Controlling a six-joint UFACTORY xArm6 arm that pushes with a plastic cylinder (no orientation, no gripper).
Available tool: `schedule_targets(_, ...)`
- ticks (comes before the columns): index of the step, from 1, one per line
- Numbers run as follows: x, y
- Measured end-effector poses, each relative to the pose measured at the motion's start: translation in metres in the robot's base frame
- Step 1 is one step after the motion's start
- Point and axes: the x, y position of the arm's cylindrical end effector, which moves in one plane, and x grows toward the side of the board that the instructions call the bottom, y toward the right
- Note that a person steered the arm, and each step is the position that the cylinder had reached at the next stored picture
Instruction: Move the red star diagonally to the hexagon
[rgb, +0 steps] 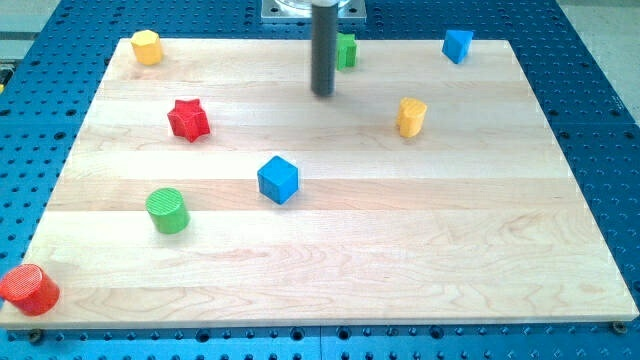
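The red star (188, 119) lies on the wooden board at the view's left, above the middle. The yellow hexagon (147, 46) sits at the board's top left corner, up and left of the star. My tip (322, 93) is the lower end of the dark rod near the view's top centre. It stands well to the right of the red star and touches no block. A green block (346, 50) is partly hidden just behind the rod, to its right.
A blue cube (278, 179) sits near the board's middle. A green cylinder (167, 210) is at lower left, a red cylinder (28, 290) at the bottom left corner. A yellow cylinder (411, 116) is right of the tip, a blue block (457, 45) at top right.
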Motion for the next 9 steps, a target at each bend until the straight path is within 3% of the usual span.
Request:
schedule_targets(2,0.109,-0.119)
schedule_targets(3,0.106,-0.187)
schedule_targets(4,0.066,-0.200)
schedule_targets(5,0.062,-0.132)
schedule_targets(6,0.100,-0.093)
schedule_targets(7,0.120,-0.130)
schedule_targets(9,0.136,-0.290)
